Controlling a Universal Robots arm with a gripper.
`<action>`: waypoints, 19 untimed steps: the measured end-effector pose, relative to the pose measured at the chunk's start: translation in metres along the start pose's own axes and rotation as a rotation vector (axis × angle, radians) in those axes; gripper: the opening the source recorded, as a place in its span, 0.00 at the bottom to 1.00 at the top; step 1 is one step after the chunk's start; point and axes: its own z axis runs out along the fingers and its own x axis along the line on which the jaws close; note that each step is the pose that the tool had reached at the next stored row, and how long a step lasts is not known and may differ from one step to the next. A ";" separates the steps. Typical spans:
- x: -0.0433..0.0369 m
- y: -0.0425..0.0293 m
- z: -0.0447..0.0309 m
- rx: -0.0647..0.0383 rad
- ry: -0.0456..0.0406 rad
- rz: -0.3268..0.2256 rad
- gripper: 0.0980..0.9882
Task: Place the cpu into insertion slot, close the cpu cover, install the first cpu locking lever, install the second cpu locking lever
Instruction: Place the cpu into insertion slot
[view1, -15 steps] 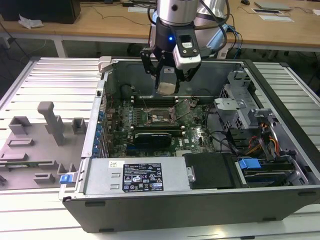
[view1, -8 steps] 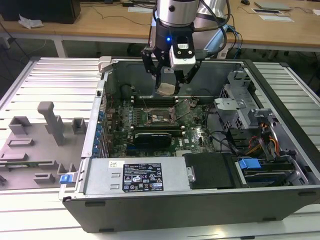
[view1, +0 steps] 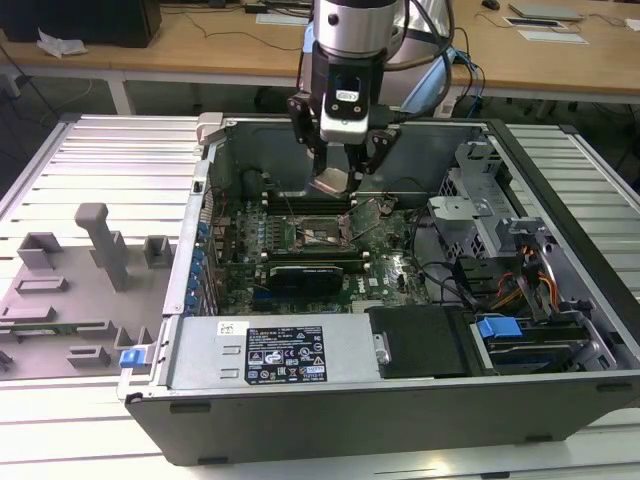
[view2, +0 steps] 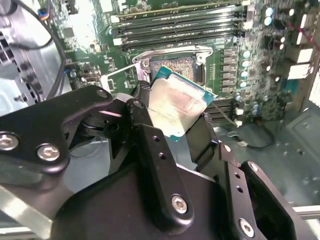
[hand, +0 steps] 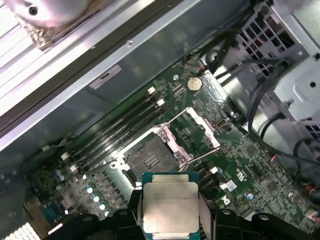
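While the exterior view shows the gripper (view1: 340, 172) over the computer case (view1: 400, 425), jaws clamped on the cpu (view1: 330, 181), the first wrist view reveals the bare insertion slot (hand: 147, 160) beneath the jaws. Beside that slot, the cpu cover (hand: 202, 121) stands open.

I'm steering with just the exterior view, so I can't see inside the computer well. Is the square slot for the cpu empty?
Observer: Yes. In the first wrist view the insertion slot is bare, with nothing sitting in it.
Operator: Is the lid thing in the way?
Observer: No. The cpu cover stands swung open beside the slot.
Operator: Is the chip held properly?
Observer: In the first wrist view the tool pinches the cpu by two opposite edges.
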 end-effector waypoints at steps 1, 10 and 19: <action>0.0000 0.0000 0.0007 0.000 -0.0008 0.020 0.50; -0.0001 -0.0003 0.0057 -0.003 -0.0094 0.225 0.50; -0.0001 -0.0003 0.0076 -0.007 -0.0190 0.456 0.50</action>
